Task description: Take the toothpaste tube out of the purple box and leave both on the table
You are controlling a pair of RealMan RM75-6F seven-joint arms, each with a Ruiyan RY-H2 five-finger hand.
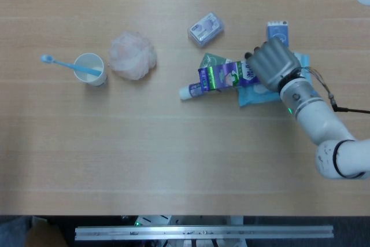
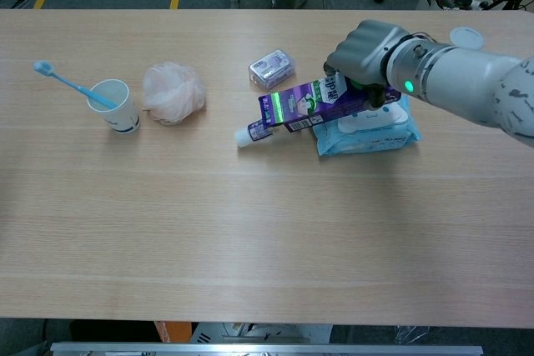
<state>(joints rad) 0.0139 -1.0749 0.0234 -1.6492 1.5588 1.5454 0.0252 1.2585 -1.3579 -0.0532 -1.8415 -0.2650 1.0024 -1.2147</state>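
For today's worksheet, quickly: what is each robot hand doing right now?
Left robot hand: not in view.
Right robot hand: grips the purple box, tilted, with the toothpaste tube sliding out.
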